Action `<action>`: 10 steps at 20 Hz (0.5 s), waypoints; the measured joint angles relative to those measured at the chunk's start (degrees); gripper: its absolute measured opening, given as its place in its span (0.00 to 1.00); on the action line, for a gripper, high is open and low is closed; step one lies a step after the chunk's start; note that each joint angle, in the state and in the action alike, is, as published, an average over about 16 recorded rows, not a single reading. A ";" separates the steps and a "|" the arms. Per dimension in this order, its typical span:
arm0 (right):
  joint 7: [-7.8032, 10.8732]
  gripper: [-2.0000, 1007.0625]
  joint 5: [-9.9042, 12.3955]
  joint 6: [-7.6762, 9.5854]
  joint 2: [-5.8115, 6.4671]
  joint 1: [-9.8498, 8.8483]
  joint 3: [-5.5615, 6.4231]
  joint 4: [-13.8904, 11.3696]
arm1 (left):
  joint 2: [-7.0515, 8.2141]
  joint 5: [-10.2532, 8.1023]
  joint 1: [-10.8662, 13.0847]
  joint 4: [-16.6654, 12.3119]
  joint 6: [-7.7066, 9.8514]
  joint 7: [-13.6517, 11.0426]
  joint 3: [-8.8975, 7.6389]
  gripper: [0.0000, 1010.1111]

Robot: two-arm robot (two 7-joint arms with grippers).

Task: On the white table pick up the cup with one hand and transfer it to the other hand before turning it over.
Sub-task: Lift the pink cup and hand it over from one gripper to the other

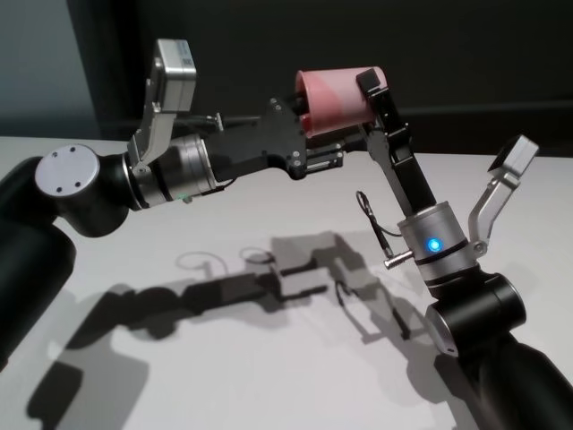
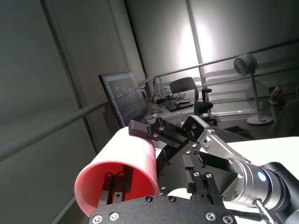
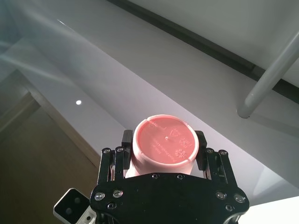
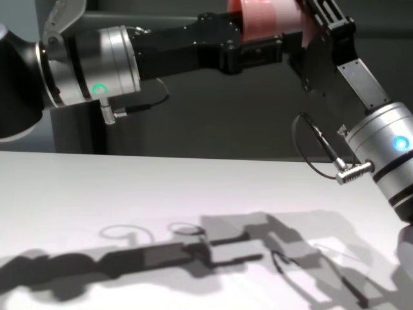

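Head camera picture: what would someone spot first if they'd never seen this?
The pink cup, lying sideways high above the white table. The right hand clamps around its sides, while the left hand reaches into its open mouth. Their dark shadows fall on the table.

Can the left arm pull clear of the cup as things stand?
Probably yes: the left gripper has one finger inside the cup mouth, and the right gripper clamps its base end.
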 joint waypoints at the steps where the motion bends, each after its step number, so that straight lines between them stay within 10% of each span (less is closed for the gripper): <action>1: 0.00 0.75 0.00 0.00 0.00 0.00 0.00 0.00 | 0.22 -0.10 0.16 -0.23 0.04 -0.02 -0.05 0.66; 10: 0.03 0.75 0.02 -0.01 0.00 0.00 0.00 0.00 | 3.49 -1.12 2.97 -4.43 1.39 1.03 -0.79 0.92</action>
